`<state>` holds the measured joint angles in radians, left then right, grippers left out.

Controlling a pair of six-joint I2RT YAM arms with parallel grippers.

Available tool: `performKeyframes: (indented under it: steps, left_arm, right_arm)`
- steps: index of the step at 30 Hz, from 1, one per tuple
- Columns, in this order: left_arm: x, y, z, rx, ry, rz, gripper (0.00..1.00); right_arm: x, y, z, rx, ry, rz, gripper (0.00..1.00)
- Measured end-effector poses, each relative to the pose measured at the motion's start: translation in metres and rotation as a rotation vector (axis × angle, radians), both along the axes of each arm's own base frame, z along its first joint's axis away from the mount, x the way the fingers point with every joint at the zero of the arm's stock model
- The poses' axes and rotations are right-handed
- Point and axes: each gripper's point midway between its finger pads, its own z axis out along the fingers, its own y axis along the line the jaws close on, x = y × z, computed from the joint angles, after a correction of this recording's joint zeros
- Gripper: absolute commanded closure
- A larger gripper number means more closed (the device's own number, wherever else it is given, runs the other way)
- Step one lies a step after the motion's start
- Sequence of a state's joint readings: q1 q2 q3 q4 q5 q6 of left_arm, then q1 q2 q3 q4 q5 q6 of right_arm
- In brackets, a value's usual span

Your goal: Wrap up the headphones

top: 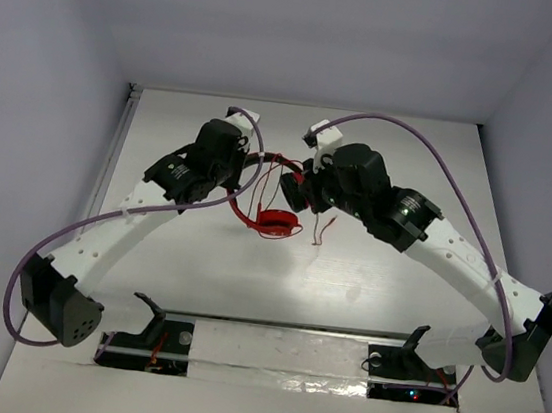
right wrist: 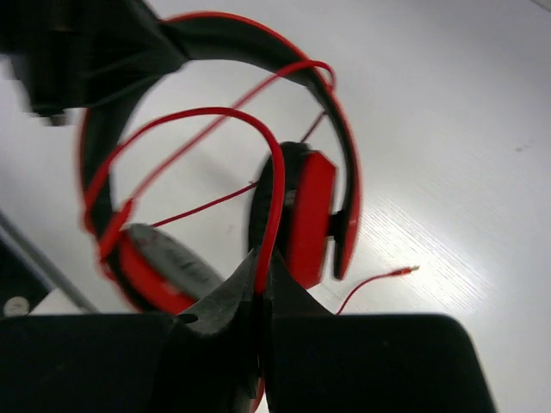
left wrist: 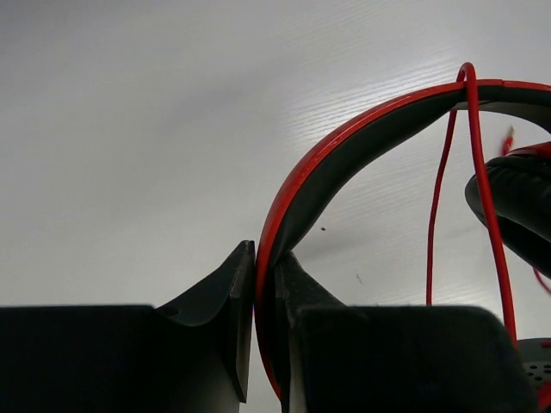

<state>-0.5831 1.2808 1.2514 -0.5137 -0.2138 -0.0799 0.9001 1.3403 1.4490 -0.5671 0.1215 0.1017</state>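
With the left gripper point(left wrist: 265, 262) clamped shut on the headband point(left wrist: 344, 146), the headphones point(top: 274, 222) hanging just ahead of it, and the right gripper point(right wrist: 261, 274) pinched shut on the cable point(right wrist: 207, 113) arching up from its jaws, a hard tug could slip the cable free or twist the headband out.

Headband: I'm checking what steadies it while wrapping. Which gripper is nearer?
Left. The left gripper is clamped on the headband; the right gripper pinches the cable, clear of the headband.
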Motion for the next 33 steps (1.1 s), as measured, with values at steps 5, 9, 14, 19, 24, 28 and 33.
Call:
performKeyframes:
  steps: [5,9,14,19,24,28,33]
  left_arm:
    - [-0.013,-0.006,0.018,-0.05,-0.027,-0.076,1.0]
    - [-0.022,-0.009,0.016,-0.067,-0.015,-0.117,1.0]
    - [-0.029,-0.014,0.013,-0.084,0.002,-0.157,1.0]
    - [-0.034,-0.023,0.015,-0.117,0.013,-0.207,1.0]
    - [-0.038,-0.036,0.031,-0.177,0.006,-0.274,1.0]
    - [-0.04,-0.048,0.066,-0.244,-0.046,-0.334,1.0]
    - [-0.039,-0.052,0.104,-0.301,-0.112,-0.358,1.0]
  right_arm:
    - [0.026,-0.023,-0.012,-0.053,-0.03,-0.117,1.0]
    - [0.053,-0.043,-0.009,-0.051,-0.066,-0.22,0.99]
    - [0.072,-0.059,-0.015,-0.052,-0.079,-0.291,0.96]
    - [0.076,-0.061,-0.031,-0.054,-0.068,-0.304,0.92]
    - [0.08,-0.058,-0.052,-0.015,-0.037,-0.295,0.81]
    - [0.072,-0.042,-0.073,0.058,-0.002,-0.216,0.82]
    - [0.048,-0.026,-0.088,0.185,0.017,-0.088,0.84]
